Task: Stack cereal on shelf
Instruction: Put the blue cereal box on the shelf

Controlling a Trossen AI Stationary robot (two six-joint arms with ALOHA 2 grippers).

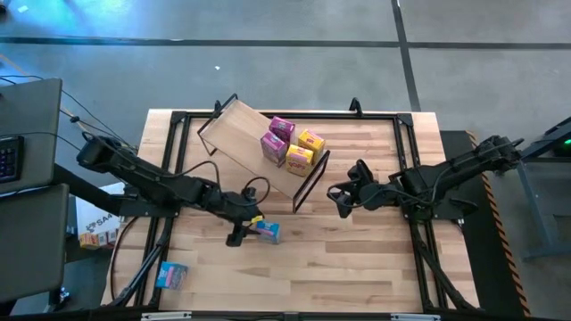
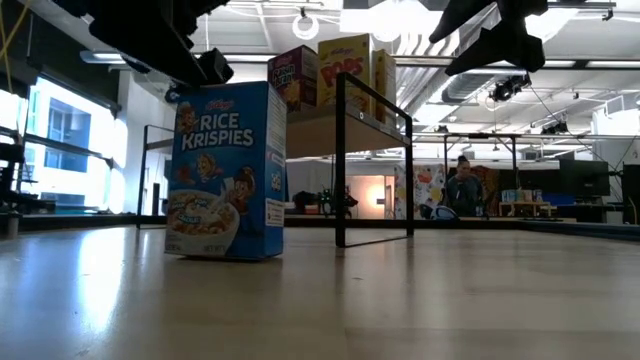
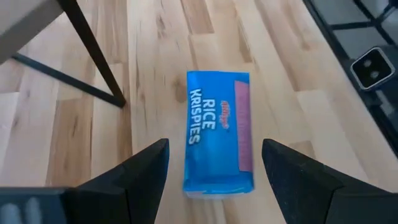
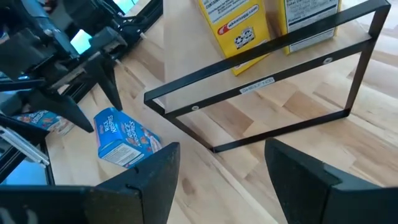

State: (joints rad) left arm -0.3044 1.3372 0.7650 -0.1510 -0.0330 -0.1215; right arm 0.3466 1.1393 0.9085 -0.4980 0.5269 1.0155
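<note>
Upright light-blue cereal box point(image 1: 267, 231) on the desk point(image 1: 357, 267), at 6 o'clock from the shelf point(image 1: 241, 134); left gripper point(image 1: 251, 217) hovers above it, jaws open. Right gripper point(image 1: 337, 198) waits, jaws open. Off-centre closing could topple the box.

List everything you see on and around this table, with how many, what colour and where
Cereal boxes on shelf: four, two magenta-pink, two yellow, standing together on the board.
Blue cereal box: one, upright on the table, under the left gripper.
Second blue box: one, near the table's front left corner.
Shelf: one, light plywood on black wire frame, set at an angle at the table's back.
Table: one, striped light wood.
Person: one, far behind the table.
Left gripper: open, above the blue box.
Right gripper: open, beside the shelf's end frame.
</note>
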